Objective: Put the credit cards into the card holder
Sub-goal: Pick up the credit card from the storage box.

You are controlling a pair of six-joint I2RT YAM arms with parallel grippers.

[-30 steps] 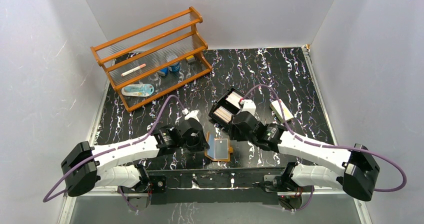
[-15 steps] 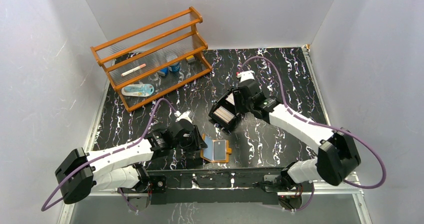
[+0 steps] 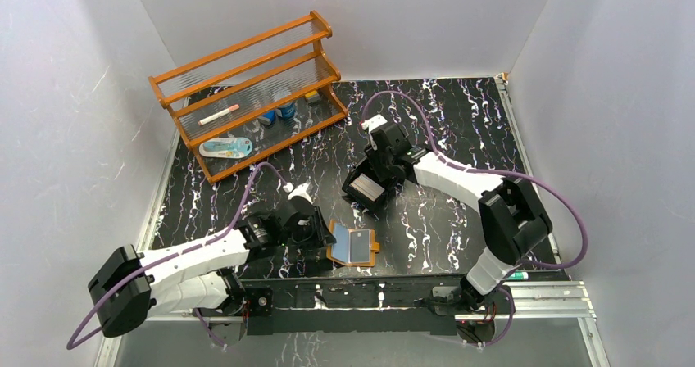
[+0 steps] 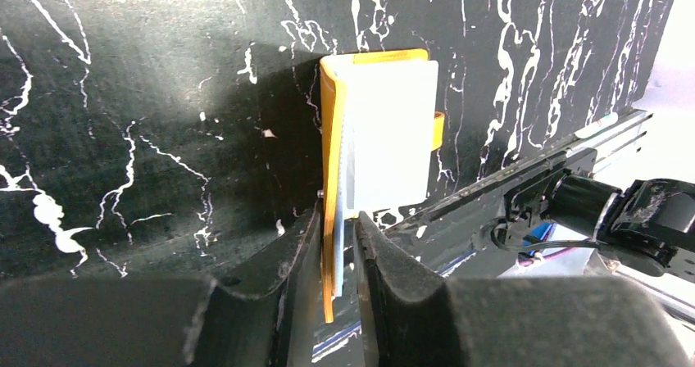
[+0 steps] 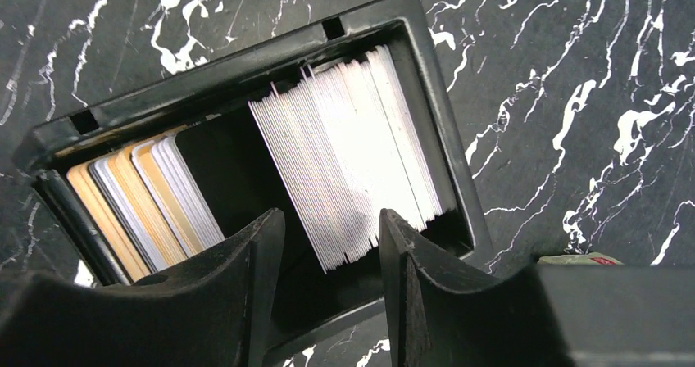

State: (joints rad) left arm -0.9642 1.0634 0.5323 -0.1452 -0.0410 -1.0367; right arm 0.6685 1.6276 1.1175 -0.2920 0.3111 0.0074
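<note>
Looking down on a black marbled worktop (image 3: 459, 113), the top view shows two arms reaching in from the bottom edge. Low in the centre lies the holder (image 3: 354, 246), spread open with its orange cover down and clear sleeves up. The left gripper (image 3: 315, 234) meets it from the left. In the left wrist view its jaws are clenched on the holder's near edge, with the orange cover and a clear sleeve pinched between them. Just above centre sits a black tray (image 3: 365, 188), with the right gripper (image 3: 379, 166) over it. In the right wrist view its jaws are released, spread above the tray and grasping nothing. White cards (image 5: 361, 146) stand on edge in the right compartment, with tan and grey ones in the left. An orange rack (image 3: 246, 88) stands at the upper left.
</note>
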